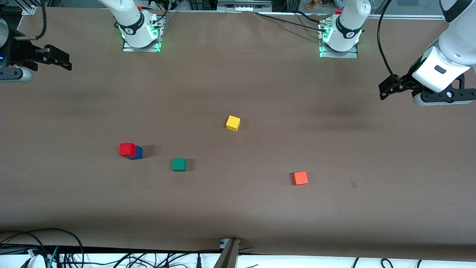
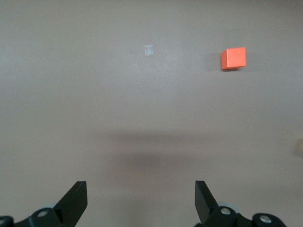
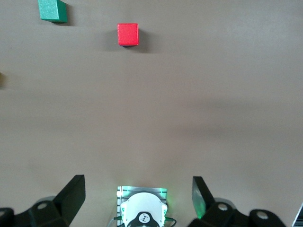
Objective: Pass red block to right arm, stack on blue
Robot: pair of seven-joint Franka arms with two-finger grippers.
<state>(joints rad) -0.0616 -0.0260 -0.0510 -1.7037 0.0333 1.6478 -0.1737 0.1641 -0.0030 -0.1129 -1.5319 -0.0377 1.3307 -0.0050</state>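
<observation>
The red block (image 1: 127,149) sits on top of the blue cube (image 1: 138,153), toward the right arm's end of the table. In the right wrist view the red block (image 3: 128,34) hides the blue cube under it. My right gripper (image 1: 63,59) is open and empty, up in the air over the table's edge at the right arm's end; it also shows in the right wrist view (image 3: 138,196). My left gripper (image 1: 385,91) is open and empty, up over the left arm's end; it also shows in the left wrist view (image 2: 141,198).
A green cube (image 1: 179,164) lies beside the stack, a yellow cube (image 1: 233,123) near the table's middle, and an orange cube (image 1: 299,178) toward the left arm's end. The orange cube (image 2: 233,58) also shows in the left wrist view. The right arm's base (image 3: 142,210) shows under the right gripper.
</observation>
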